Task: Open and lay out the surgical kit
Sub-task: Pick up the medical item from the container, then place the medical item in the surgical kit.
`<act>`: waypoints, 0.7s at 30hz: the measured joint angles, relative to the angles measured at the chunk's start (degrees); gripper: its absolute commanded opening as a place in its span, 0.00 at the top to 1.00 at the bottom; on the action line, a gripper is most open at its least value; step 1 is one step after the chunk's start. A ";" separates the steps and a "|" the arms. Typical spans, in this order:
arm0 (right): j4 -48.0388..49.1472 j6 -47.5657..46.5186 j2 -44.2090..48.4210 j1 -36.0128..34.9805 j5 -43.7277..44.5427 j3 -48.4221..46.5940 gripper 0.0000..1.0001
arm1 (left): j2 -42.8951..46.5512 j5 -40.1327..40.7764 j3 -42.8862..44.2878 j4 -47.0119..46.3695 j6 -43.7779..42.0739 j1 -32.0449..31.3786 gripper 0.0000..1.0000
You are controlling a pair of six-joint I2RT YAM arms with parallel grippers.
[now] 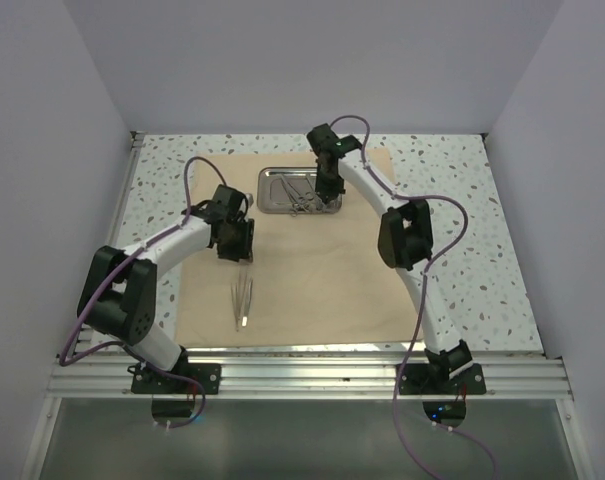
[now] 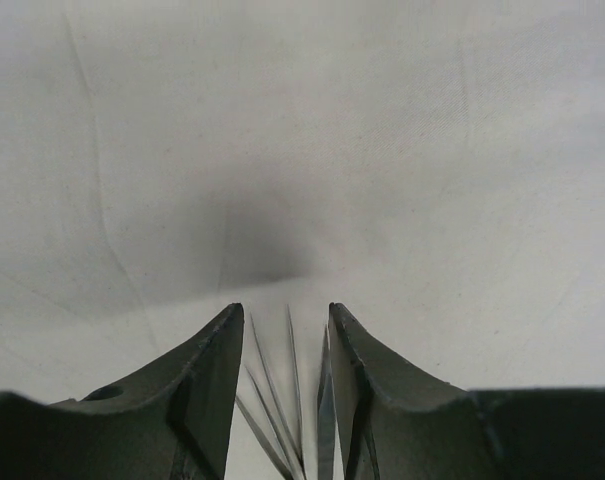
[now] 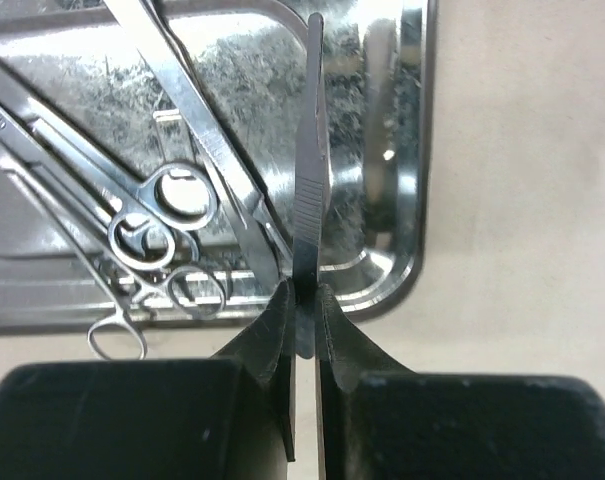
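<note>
The beige cloth wrap (image 1: 312,280) lies spread flat on the table. The steel tray (image 1: 267,190) sits on its far part and holds ring-handled forceps (image 3: 177,195) and other thin instruments. My right gripper (image 1: 329,190) hangs over the tray's right end. In the right wrist view it (image 3: 302,290) is shut on flat serrated tweezers (image 3: 310,150) that point over the tray (image 3: 412,150). Silver tweezers (image 1: 242,300) lie on the cloth near my left gripper (image 1: 234,245). In the left wrist view that gripper (image 2: 282,310) is open, low over the cloth (image 2: 382,150), with the tweezer tips (image 2: 272,380) between its fingers.
The speckled table top (image 1: 462,230) shows around the cloth. White walls close in the back and both sides. A metal rail (image 1: 302,375) runs along the near edge by the arm bases.
</note>
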State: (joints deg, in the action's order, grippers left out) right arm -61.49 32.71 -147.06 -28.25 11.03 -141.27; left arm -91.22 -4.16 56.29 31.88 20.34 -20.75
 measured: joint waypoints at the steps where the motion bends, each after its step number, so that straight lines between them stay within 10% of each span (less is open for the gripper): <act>1: -0.02 -0.24 1.27 0.13 0.00 1.05 1.00 | -0.02 0.15 1.03 0.35 0.00 0.00 0.55; 6: 0.79 -1.27 11.10 0.70 -0.02 9.90 1.00 | -0.07 1.01 5.99 0.76 -0.20 0.00 0.26; 7: 1.84 -1.55 13.90 0.85 -0.09 12.92 1.00 | -0.07 1.20 6.82 0.83 -0.24 0.02 0.01; 21: 15.50 -2.69 58.99 -1.60 -5.46 79.41 1.00 | -10.34 -0.20 23.30 0.46 1.68 0.00 0.00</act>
State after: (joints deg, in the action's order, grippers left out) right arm -46.00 30.02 -88.07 -29.85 5.56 -61.87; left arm -101.56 -4.36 79.59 32.34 22.02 -20.75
